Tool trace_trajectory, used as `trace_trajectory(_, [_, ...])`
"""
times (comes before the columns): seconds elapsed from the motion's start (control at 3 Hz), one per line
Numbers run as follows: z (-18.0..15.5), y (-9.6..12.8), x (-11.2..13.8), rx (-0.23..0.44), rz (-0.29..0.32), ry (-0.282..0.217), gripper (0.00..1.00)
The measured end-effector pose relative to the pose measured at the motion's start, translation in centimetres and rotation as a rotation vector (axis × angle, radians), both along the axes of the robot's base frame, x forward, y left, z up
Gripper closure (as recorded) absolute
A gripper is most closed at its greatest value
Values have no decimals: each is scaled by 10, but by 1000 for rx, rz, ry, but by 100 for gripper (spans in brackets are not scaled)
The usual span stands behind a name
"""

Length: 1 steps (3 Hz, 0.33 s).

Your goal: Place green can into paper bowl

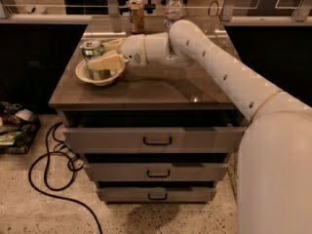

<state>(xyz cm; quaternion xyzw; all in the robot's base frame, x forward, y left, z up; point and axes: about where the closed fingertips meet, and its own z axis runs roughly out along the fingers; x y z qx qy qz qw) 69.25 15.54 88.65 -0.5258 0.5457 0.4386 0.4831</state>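
The green can [91, 48] stands upright inside the off-white paper bowl [99, 80] at the left side of the cabinet top. My gripper [97, 54] reaches in from the right, low over the bowl. Its jaws sit on either side of the can and are shut on it. One finger [106, 62] crosses in front of the can and hides its lower part. The white arm [214, 62] stretches across the top from the right.
An orange-brown can [137, 15] and a clear water bottle [173, 9] stand at the back edge of the brown cabinet top [161, 89]. Three drawers [157, 140] are below, the top one slightly open. A black cable [51, 150] and clutter [12, 128] lie on the floor at left.
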Motion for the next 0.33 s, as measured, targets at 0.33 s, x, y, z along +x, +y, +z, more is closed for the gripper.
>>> trace_trajectory(0.33, [0,2,-1,0,3,1,0])
